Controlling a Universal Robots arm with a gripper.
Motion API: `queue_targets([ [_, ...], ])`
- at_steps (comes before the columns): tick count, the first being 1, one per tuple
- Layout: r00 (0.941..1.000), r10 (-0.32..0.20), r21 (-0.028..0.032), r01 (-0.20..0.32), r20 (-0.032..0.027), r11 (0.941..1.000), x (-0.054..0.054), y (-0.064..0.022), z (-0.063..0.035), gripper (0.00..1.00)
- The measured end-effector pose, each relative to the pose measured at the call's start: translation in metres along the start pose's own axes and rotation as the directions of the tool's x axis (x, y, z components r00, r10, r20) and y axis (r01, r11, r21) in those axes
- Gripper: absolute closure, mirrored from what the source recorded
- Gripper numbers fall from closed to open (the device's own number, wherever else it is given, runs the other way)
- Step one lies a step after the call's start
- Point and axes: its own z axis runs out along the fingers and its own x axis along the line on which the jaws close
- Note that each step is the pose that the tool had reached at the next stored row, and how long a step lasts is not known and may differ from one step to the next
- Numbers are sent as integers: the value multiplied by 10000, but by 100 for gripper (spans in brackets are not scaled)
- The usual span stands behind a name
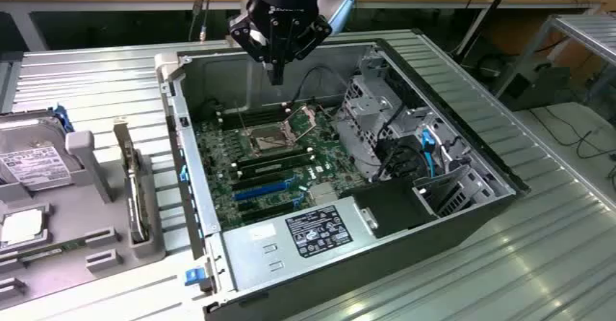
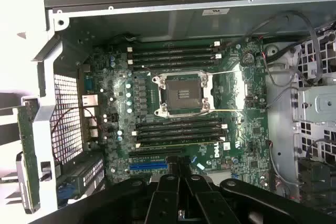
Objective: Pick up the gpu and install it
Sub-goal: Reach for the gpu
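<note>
From my feed the tool (image 1: 277, 78) hangs over the back of the open computer case (image 1: 195, 191), its fingers pressed together on nothing; on the wrist view its tips (image 2: 177, 179) meet above the motherboard (image 2: 231, 108). The gpu (image 1: 133, 185) stands on edge in a grey holder (image 1: 91, 198) on the bench (image 1: 558, 263), just beside the case on the exterior view's left, well apart from the tool. A hard drive (image 1: 34, 155) with a white label sits further left. The black label (image 1: 322, 232) inside the case carries white print that I cannot read.
</note>
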Motion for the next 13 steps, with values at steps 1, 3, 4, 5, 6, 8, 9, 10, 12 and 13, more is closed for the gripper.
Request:
queue_targets([
  [1,10000,0,0,0,0,10000,0,0,0,89],
  [3,10000,0,0,0,0,10000,0,0,0,89],
  [4,10000,0,0,0,0,10000,0,0,0,89],
  [5,10000,0,0,0,0,10000,0,0,0,89],
  [6,10000,0,0,0,0,10000,0,0,0,89],
  [8,10000,0,0,0,0,10000,0,0,0,89],
  [9,10000,0,0,0,0,10000,0,0,0,89],
  [10,10000,0,0,0,0,10000,0,0,0,89],
  [12,10000,0,0,0,0,10000,0,0,0,89],
  [13,10000,0,0,0,0,10000,0,0,0,89],
])
